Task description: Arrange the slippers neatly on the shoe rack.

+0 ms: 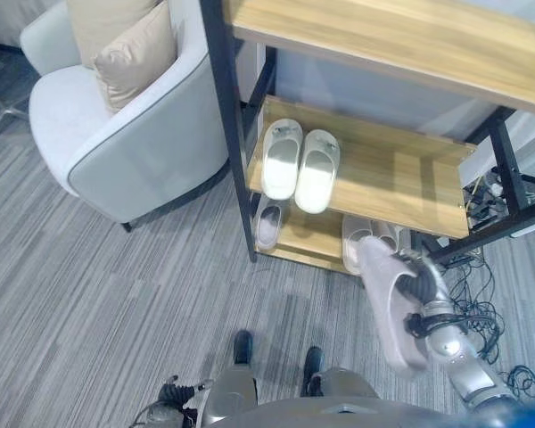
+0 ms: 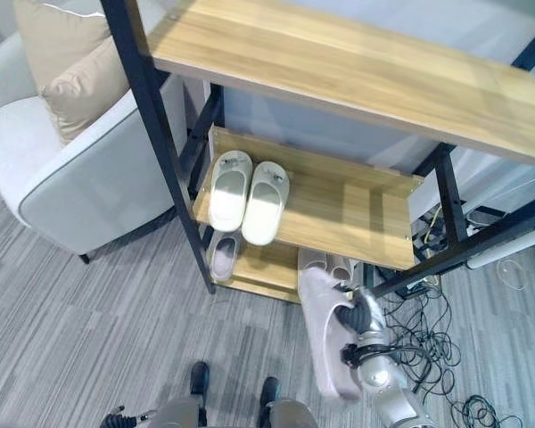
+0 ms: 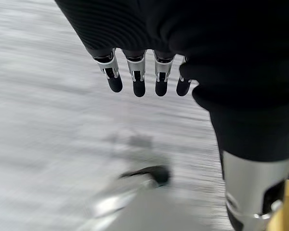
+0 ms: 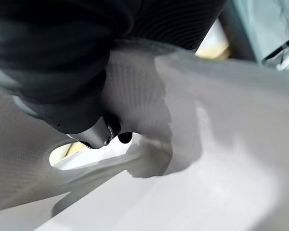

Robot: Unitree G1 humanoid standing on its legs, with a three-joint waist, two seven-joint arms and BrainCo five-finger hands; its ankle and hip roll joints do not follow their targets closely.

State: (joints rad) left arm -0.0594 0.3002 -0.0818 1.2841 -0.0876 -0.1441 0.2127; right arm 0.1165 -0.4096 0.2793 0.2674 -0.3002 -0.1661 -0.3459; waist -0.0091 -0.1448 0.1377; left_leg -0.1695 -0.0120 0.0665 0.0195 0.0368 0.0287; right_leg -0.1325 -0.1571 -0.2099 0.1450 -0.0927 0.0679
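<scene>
Setting: grey striped carpet (image 1: 89,294), a pale armchair (image 1: 116,134) beside the wooden shoe rack (image 1: 401,178).
Done: white slipper pair (image 1: 300,165) sits side by side on the middle shelf; a greyish slipper (image 1: 269,223) and another pair (image 1: 367,234) rest on the bottom shelf.
Left: one more, by my reckoning, needs shelving.
Right hand (image 1: 423,283): fingers curled through the strap of the pinkish slipper (image 1: 390,303), raised just before the rack's lower right.
Left hand (image 3: 144,67): fingers straight, empty, over carpet.
</scene>
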